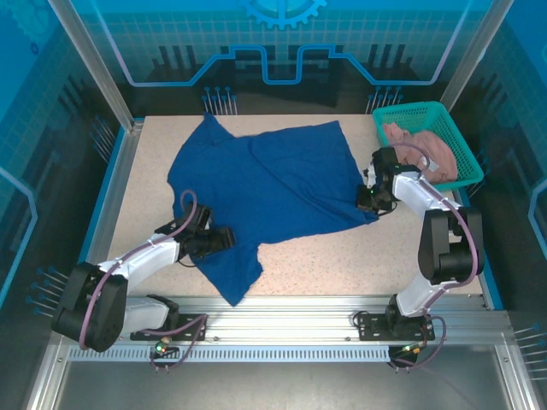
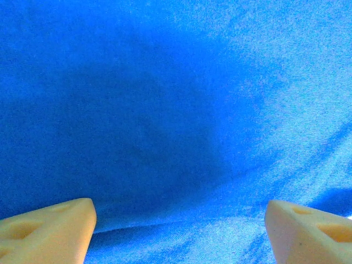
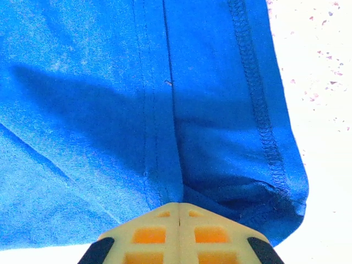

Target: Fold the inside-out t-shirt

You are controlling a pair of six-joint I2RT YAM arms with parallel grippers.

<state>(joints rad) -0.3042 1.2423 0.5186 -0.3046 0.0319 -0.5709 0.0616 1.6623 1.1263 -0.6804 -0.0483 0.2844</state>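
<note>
The right gripper [image 3: 179,228] is clenched, its two pads pressed flat together on the inside-out t-shirt [image 3: 110,110] at a corner where a side seam meets the stitched hem [image 3: 258,104]. This edge grip appears chosen so that the corner can be tugged out flat and soon let go. The left gripper [image 2: 179,236] is released, jaws wide apart, held close over plain blue cloth; contact cannot be confirmed. In the top view it sits at the near-left part of the shirt, probably placed to take a second hold there. The t-shirt lies spread and loosely wrinkled over the middle of the table [image 1: 342,265], one tail pointing toward the arm bases, with no fold apparent yet. A green basket [image 1: 468,164] at the far-right corner holds a pinkish garment [image 1: 419,141], clear of the work.
</note>
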